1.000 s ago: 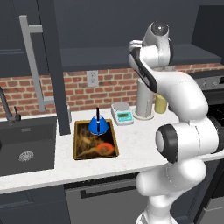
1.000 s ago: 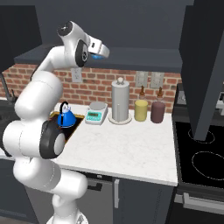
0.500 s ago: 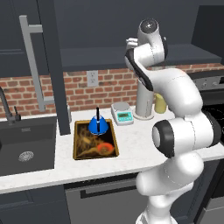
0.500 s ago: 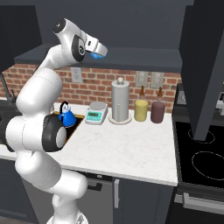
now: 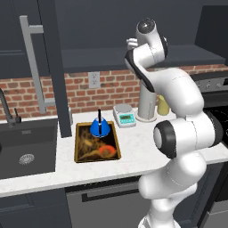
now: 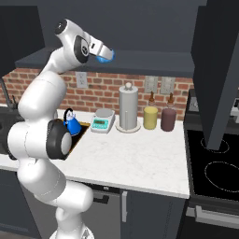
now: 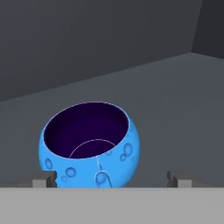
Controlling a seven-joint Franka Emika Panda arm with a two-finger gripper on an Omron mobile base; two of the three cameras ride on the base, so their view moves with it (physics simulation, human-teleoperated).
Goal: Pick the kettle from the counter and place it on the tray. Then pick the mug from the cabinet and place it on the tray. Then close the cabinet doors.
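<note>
Up on the dark cabinet [image 7: 131, 52] shelf sits the blue mug [image 7: 91, 144], between the wide-open gripper [image 7: 113, 178] tips, not grabbed yet. Kettle [image 5: 100, 128] already rests on the tray [image 5: 84, 151]. Mug and cabinet doors [image 5: 26, 67] are left.

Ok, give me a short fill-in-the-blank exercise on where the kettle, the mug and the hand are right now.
1. The blue kettle stands on the ____.
2. The mug sits on the cabinet shelf between the fingertips of the hand, which is ____.
3. Beside the tray on the counter is a small kitchen ____.

Missing words: tray; open; scale
</note>
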